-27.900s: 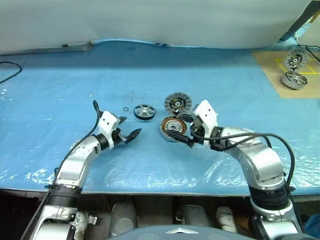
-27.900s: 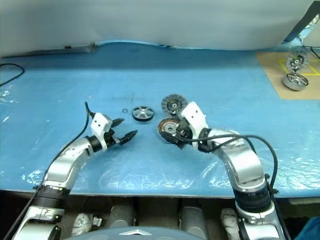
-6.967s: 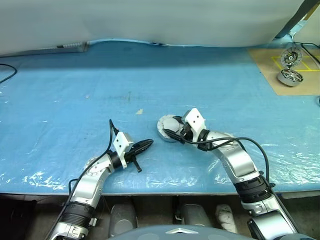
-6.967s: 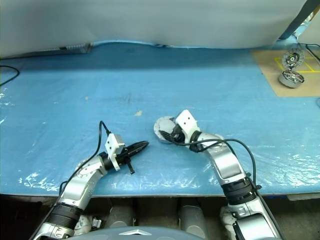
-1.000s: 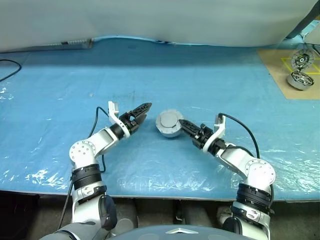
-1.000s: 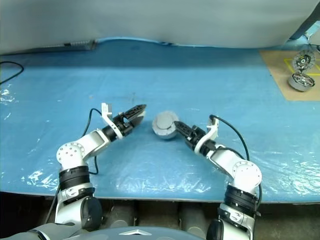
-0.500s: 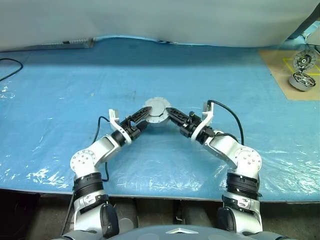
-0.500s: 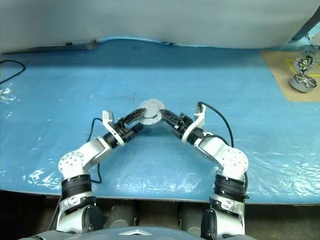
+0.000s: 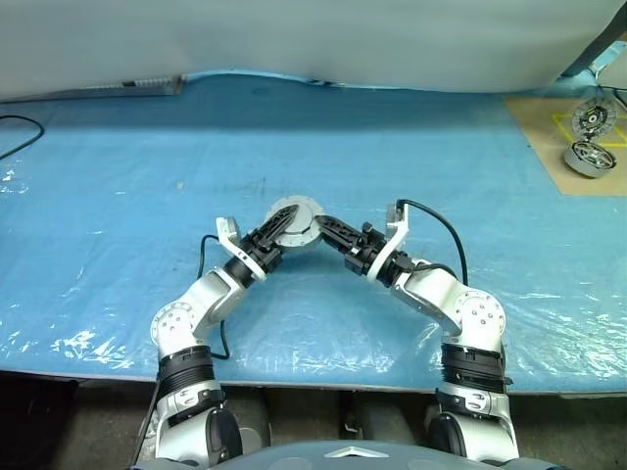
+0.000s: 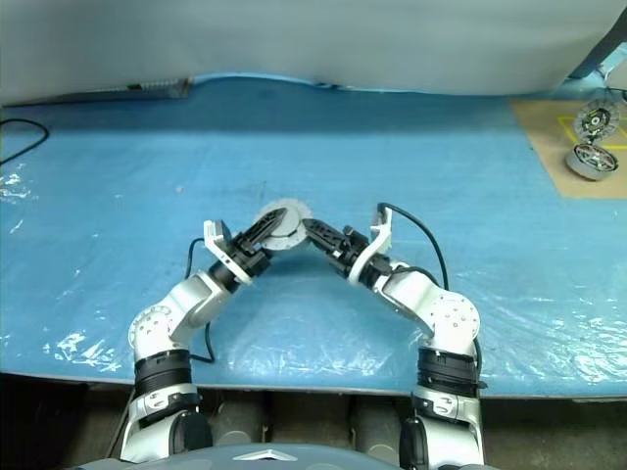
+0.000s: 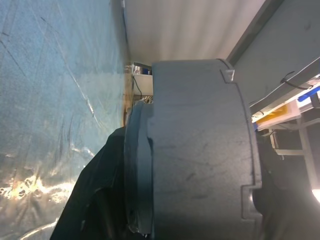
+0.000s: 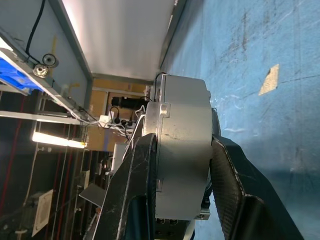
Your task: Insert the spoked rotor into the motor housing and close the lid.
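Note:
The motor housing (image 9: 294,223) is a round grey unit held up off the blue table between both arms. Its lid (image 9: 297,212) is closed, plain grey face with a raised hub turned toward the head camera. My left gripper (image 9: 278,224) comes in from the left and is closing on the housing, one dark finger (image 11: 107,185) against the lid's face. My right gripper (image 9: 315,226) reaches in from the right and is shut on the housing (image 12: 182,150), its fingers (image 12: 140,190) clamping the two flat faces. The spoked rotor is out of view.
The table (image 9: 118,215) is covered in crinkled blue plastic sheet. A brown board (image 9: 549,147) at the far right carries two shiny silver spoked units (image 9: 585,157). A black cable (image 9: 15,137) lies at the far left, and a grey bar (image 9: 147,86) sits at the back edge.
The right gripper lifted the housing off the table and carried it left. The left gripper met it and its fingers are closing onto it.

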Controlling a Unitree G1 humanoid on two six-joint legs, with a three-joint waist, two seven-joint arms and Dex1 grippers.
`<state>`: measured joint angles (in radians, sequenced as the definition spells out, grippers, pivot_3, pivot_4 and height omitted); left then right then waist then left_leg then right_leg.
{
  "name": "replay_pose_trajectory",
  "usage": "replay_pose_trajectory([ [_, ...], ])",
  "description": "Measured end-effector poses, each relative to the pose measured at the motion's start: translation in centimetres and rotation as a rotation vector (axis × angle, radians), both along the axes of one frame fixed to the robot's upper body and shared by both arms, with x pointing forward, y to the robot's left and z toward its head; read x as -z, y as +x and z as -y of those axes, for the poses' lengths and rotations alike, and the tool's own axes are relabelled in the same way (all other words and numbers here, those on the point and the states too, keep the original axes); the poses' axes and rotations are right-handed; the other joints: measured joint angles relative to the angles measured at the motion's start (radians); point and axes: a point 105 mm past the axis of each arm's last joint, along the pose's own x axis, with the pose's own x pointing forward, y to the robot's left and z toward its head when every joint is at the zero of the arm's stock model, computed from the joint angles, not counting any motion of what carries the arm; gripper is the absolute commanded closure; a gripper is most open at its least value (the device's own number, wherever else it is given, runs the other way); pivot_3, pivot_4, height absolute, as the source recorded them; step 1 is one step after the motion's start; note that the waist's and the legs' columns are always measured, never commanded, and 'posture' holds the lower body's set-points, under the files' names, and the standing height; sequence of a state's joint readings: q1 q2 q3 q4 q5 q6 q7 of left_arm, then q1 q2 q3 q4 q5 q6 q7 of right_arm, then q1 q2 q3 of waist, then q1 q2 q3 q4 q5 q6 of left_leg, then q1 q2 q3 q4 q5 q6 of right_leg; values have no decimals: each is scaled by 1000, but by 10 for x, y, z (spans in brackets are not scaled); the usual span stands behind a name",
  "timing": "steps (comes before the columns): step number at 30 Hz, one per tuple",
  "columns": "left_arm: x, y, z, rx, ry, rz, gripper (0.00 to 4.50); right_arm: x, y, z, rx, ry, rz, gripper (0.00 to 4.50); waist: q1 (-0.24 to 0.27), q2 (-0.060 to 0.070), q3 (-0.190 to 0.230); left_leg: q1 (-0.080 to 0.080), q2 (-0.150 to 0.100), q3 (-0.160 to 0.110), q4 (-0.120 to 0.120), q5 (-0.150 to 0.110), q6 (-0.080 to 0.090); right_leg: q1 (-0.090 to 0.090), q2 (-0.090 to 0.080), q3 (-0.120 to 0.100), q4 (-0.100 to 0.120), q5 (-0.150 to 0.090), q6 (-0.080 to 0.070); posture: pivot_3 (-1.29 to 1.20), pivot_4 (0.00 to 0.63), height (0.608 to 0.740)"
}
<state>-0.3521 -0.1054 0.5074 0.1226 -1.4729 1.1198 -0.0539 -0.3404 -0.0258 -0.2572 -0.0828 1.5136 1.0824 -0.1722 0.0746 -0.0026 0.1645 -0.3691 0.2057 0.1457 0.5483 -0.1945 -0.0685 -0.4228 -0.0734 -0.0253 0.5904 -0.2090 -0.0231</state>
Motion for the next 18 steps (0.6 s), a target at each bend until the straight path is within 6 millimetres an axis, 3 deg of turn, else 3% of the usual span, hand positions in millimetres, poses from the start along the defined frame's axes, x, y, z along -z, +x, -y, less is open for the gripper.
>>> replay_pose_trajectory([
  [3, -1, 1, -2, -1, 15, -1, 2094, 1, 1, 0, -2, -31, 29, 3349, 2, 0, 0, 0, 0, 0, 2, 0, 0, 0, 0, 0, 0, 1, 1, 0, 150, 740],
  [6, -2, 7, -3, -6, 53, -6, 2094, 1, 5, 6, 23, -113, 90, 2232, 5, 0, 0, -1, 0, -1, 5, 0, 0, 0, 0, 0, 1, 3, 2, 0, 150, 740],
  [12, -3, 36, -25, -108, 148, -28, 2094, 8, 15, 40, 144, -372, 218, 170, 11, 0, 0, -3, 0, -1, 13, 0, 0, 0, 0, 1, 1, 7, 6, 0, 150, 740],
  [14, -2, 55, -24, -121, 196, -48, 2094, 19, 13, 48, 145, -624, 363, 0, 24, -1, 0, -5, 0, -2, 16, 0, 0, 1, -1, 0, 0, 8, 8, 0, 150, 740],
  [18, 5, 88, -29, -189, 284, -106, 2094, 33, 7, 46, 133, -813, 544, 0, 25, -2, 1, -7, 0, -2, 19, 0, 0, 0, -1, 1, 0, 8, 13, 0, 150, 740],
])
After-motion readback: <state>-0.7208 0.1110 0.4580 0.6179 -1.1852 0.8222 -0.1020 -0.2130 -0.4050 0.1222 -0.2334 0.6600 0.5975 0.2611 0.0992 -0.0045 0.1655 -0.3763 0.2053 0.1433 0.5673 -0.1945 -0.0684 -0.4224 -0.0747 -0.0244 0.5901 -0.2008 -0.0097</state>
